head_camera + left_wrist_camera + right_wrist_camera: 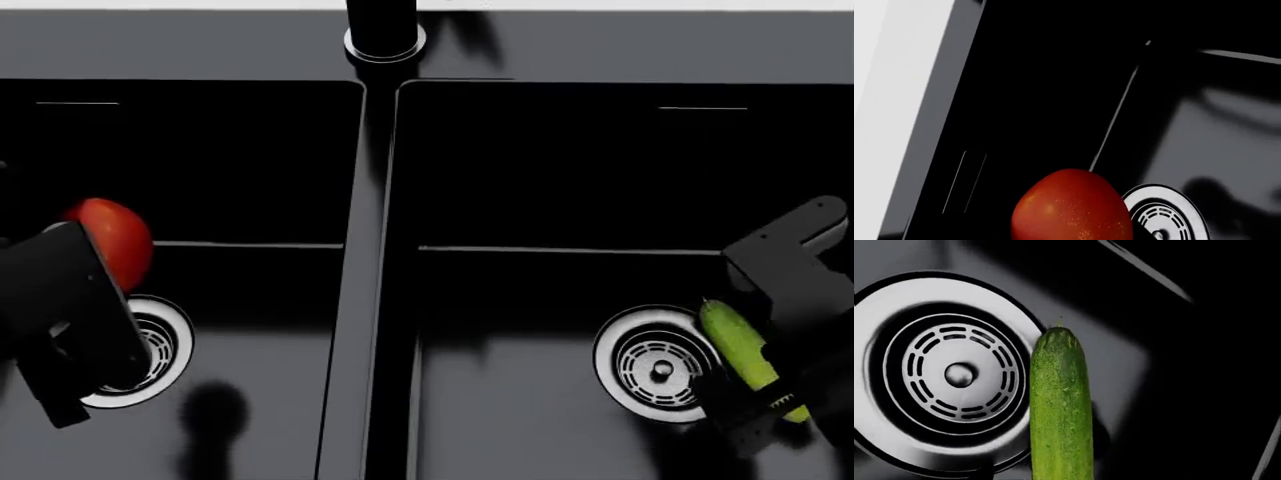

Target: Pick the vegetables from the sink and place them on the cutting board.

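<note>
The red tomato (pixel 120 238) hangs above the floor of the sink's (pixel 374 200) left basin, at the tip of my left gripper (pixel 83 262), which is shut on it. It fills the near middle of the left wrist view as tomato (pixel 1071 207), over the steel drain (pixel 1167 215). The bumpy green cucumber (pixel 741 345) lies low in the right basin beside its drain (pixel 654 365). My right gripper (pixel 767 405) straddles its near end, and its black fingers blend into the basin. In the right wrist view the cucumber (pixel 1061 405) runs straight out from the jaws. The cutting board is out of view.
A black faucet base (pixel 384 40) stands behind the divider (pixel 367 300) between the basins. The left basin's drain (pixel 154 350) lies partly under my left arm. A pale counter edge (pixel 894 100) borders the sink in the left wrist view.
</note>
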Robot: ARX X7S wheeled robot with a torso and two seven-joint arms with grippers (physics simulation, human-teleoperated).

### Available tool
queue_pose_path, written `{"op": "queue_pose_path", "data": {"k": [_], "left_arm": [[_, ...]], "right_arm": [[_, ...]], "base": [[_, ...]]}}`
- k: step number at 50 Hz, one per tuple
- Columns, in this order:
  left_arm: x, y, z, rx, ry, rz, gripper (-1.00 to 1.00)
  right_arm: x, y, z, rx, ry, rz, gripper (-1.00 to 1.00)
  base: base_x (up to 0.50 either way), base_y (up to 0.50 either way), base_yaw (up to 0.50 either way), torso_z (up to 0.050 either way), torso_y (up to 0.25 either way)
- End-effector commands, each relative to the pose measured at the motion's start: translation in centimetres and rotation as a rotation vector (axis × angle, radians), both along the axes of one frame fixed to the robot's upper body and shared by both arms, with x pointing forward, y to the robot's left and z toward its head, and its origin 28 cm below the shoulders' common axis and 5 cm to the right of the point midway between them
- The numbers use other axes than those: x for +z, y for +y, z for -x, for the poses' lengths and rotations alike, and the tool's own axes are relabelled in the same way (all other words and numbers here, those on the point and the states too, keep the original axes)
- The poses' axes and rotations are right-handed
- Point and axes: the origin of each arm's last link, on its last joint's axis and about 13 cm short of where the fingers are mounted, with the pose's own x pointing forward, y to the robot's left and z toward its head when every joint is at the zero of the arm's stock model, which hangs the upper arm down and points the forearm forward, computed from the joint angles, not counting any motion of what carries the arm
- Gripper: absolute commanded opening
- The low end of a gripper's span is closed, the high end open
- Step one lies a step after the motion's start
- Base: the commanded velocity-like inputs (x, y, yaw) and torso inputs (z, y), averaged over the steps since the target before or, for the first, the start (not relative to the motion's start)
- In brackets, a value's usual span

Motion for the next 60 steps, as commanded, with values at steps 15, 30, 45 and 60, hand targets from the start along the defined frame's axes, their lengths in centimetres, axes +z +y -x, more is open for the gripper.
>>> {"op": "queue_pose_path", "data": {"k": [15,30,45,60], "left_arm": [[-0.1,-0.5,-0.2,0.009,0.009,-0.002,-1.0],[-0.3,-0.6,-0.1,-0.038,0.032,0.137,-1.0],[-0.6,-0.6,0.2,-0.061,0.034,0.144,-1.0],[-2.2,-1.1,0.0,-0.05,0.005,0.27,-1.0]], "right_arm": [[-6.4,1.4,0.0,0.123,0.082,0.115,-1.0],[-3.1,0.9,1.3,0.142,0.017,0.14,-1.0],[2.1,1.7,2.6,0.188,-0.091,0.146,-1.0],[5.6,2.6,4.7,0.244,-0.217,0.215,-1.0]], "base": [[0.01,0.0,0.01,-0.011,-0.021],[0.01,0.0,0.01,-0.011,-0.021],[0.0,0.0,0.0,-0.001,0.057],[0.0,0.0,0.0,0.0,0.25]]}}
